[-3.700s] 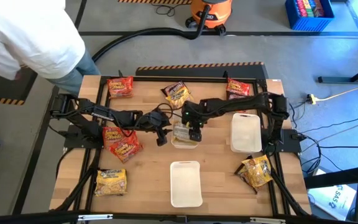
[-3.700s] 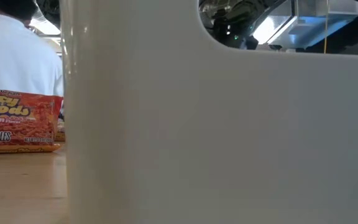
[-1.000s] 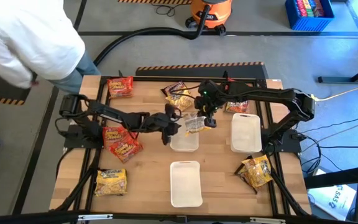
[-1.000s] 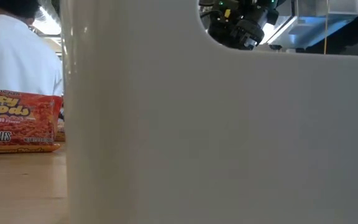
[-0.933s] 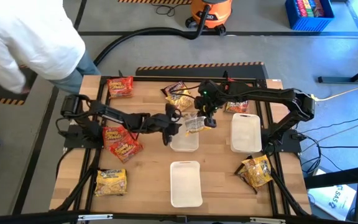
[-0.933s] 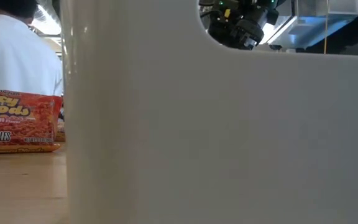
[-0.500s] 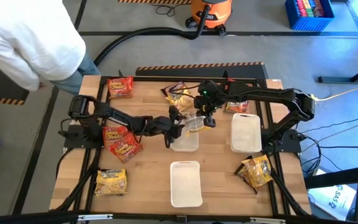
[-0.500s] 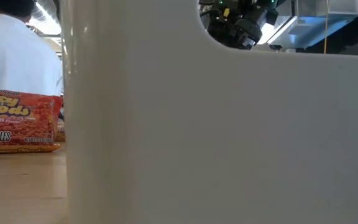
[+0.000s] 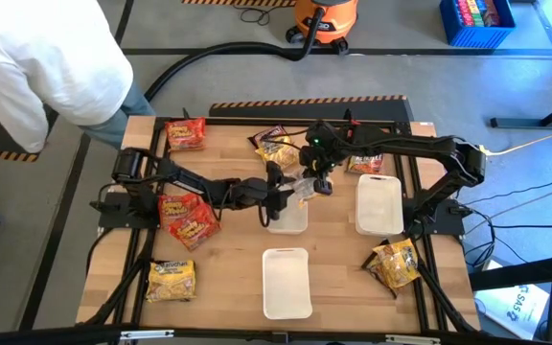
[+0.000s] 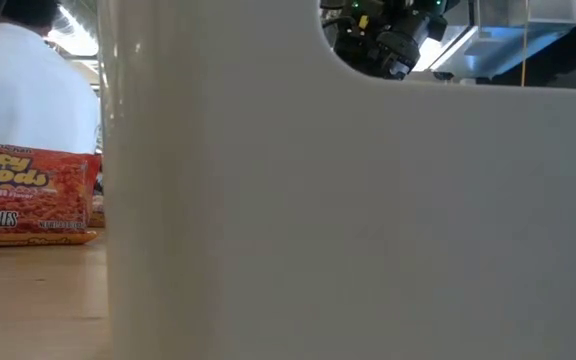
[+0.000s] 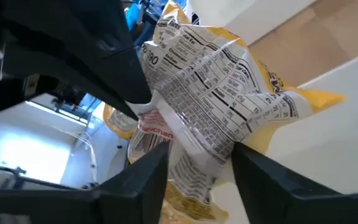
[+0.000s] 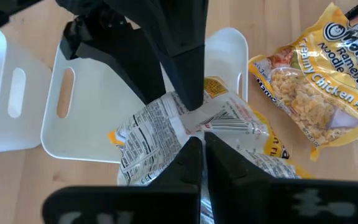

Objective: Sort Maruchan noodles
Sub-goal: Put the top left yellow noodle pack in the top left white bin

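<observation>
Above wooden table (image 9: 228, 268), right end effector (image 12: 197, 134) clamped on yellow packet (image 12: 229, 121) (nutrition panel up).

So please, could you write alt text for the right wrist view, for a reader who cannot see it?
The right gripper is shut on a yellow noodle packet, label side up, held over a white tray, while the left gripper reaches in at the same packet. Another yellow packet lies on the wooden table.

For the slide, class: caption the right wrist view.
Right gripper pinches a yellow ramen packet above a white tray as the left gripper closes in.
</observation>
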Robot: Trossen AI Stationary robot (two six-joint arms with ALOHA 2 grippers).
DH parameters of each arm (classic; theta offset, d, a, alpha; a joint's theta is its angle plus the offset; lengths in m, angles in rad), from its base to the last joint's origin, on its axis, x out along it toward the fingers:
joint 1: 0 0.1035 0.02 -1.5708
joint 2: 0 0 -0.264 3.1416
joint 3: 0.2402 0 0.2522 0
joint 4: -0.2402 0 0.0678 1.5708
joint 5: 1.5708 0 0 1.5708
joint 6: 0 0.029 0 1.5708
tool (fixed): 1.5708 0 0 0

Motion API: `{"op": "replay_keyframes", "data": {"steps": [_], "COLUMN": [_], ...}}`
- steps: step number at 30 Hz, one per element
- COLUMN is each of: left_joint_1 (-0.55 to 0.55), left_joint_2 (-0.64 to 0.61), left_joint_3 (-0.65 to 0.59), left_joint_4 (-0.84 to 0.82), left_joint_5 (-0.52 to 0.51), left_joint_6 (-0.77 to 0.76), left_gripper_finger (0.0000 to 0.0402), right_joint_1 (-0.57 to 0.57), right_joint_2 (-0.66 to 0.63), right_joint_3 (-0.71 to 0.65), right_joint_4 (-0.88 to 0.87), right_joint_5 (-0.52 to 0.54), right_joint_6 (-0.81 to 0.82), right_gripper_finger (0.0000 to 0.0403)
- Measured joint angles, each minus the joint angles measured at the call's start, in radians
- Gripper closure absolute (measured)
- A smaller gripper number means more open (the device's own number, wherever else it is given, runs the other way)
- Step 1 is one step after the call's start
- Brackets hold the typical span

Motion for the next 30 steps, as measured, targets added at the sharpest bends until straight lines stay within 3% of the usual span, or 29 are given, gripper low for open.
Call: {"op": "replay_keyframes", "data": {"steps": [11,18,23,30], "left_joint_1": [0.002,0.004,0.005,0.008], "left_joint_2": [0.000,0.000,-0.027,-0.104], "left_joint_3": [0.000,0.000,0.000,0.001], "left_joint_4": [-0.008,-0.005,-0.005,-0.028], "left_joint_5": [0.080,0.079,0.076,0.077], "left_joint_6": [-0.140,-0.231,-0.310,-0.389], "left_gripper_finger": [0.0394,0.0400,0.0401,0.0401], "right_joint_1": [0.000,0.000,0.000,0.000], "right_joint_2": [0.000,0.000,-0.012,-0.100], "right_joint_3": [0.000,0.005,0.078,0.145], "right_joint_4": [0.002,-0.002,-0.117,-0.303], "right_joint_5": [-0.001,0.000,0.008,0.112], "right_joint_6": [0.012,0.053,0.045,0.023], "right_gripper_finger": [0.0403,0.0390,0.0332,0.0248]}}
